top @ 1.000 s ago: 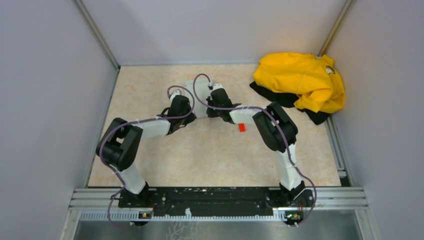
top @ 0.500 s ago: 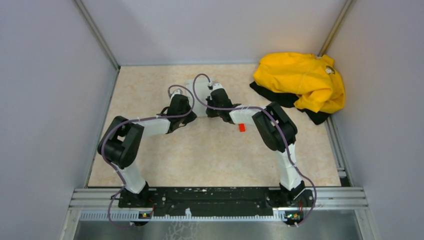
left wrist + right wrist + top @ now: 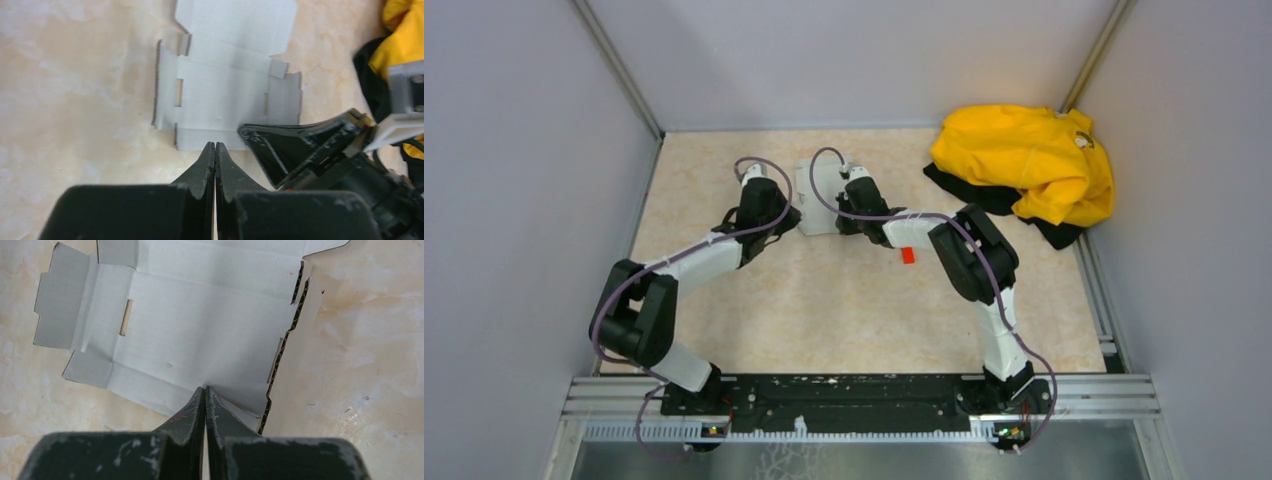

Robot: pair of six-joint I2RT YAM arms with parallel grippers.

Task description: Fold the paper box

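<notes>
The paper box (image 3: pixel 817 190) is a pale grey die-cut sheet lying flat and unfolded at the back middle of the table. In the left wrist view the sheet (image 3: pixel 225 90) lies just ahead of my left gripper (image 3: pixel 215 145), which is shut and empty with its tips at the sheet's near edge. My left gripper (image 3: pixel 789 222) sits at the sheet's left near corner. My right gripper (image 3: pixel 205 388) is shut, its tips resting on the near part of the sheet (image 3: pixel 200 325) beside a raised side flap. My right gripper (image 3: pixel 840 220) is on the sheet's right side.
A yellow garment (image 3: pixel 1024 160) over dark cloth lies at the back right corner. A tiny red block (image 3: pixel 908 255) lies under the right forearm. Grey walls close in the table on the left, back and right. The right gripper's black fingers (image 3: pixel 300 145) show in the left wrist view.
My left arm has lifted its gripper and shifted it slightly, keeping it by the sheet's left near corner. More of the sheet shows. The right arm has not moved.
</notes>
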